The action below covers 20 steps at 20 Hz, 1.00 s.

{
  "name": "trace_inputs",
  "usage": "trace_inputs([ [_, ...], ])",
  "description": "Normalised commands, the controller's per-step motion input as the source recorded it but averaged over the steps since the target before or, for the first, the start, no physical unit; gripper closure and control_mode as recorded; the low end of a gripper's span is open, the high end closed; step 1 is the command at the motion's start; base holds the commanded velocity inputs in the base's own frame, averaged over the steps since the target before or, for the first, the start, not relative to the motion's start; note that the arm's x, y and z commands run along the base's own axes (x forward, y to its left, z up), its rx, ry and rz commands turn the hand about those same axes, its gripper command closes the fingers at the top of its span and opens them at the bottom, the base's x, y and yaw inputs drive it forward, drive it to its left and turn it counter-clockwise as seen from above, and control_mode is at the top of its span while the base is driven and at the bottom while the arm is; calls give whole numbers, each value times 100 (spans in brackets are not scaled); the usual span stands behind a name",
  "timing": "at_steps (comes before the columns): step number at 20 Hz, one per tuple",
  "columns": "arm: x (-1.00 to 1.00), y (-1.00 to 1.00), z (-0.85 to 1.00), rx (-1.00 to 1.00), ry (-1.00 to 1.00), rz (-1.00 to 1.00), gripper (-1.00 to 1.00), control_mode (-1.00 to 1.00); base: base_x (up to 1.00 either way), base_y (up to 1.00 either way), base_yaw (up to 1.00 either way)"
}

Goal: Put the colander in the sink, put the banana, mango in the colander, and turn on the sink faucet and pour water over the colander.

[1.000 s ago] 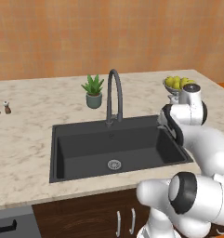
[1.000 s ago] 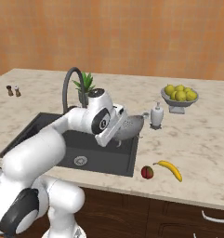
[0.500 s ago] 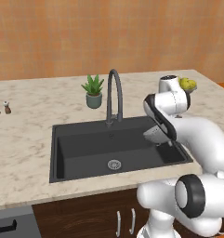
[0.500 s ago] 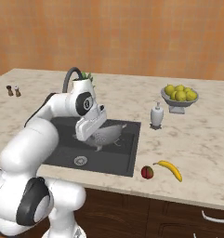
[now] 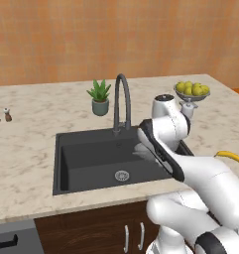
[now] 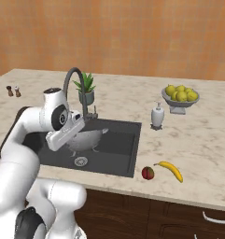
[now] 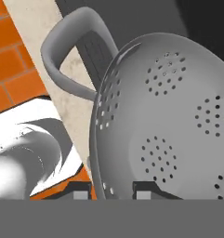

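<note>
- Colander (image 6: 88,140): you have it in the pincer (image 7: 112,194), whose two tips pinch its rim between them in the hand view. It has moved left from the sink's right side and now hangs inside the sink (image 6: 125,154), near the faucet (image 6: 75,86) and above the drain (image 6: 80,161). From the left base view it sits behind your forearm, at about 2 o'clock of the drain.
- Pincer: narrow, clamped on the colander rim; not yet let go.
- Banana (image 6: 170,170): lies on the desk (image 6: 198,154) at 3 o'clock of the sink, well clear of the basin; it also shows clear of your arm in the left base view (image 5: 233,157).
- Mango (image 6: 148,173): just beside the banana, on its sink side, close to the front desk edge.
- Faucet lever: too small to read; no water visible.
- Other stock: soap dispenser (image 6: 157,116), footed fruit bowl (image 6: 180,96), potted plant (image 6: 86,88), two shakers (image 6: 13,90).
- Meaning for you: the first step looks nearly done; lower the colander to the basin floor and release before fetching fruit.
</note>
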Motion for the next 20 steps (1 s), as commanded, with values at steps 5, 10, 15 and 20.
trace_inputs([
  [5, 0, 59, -21, 16, -14, -14, 100, -100, 0, 0, 0],
  [10, 3, 98, -14, 4, -9, -38, 100, -100, 0, 0, 0],
  [15, 23, 87, -2, -6, -11, -44, 100, -100, 0, 0, 0],
  [20, 71, 50, -13, -14, -4, -37, 100, -100, 0, 0, 0],
])
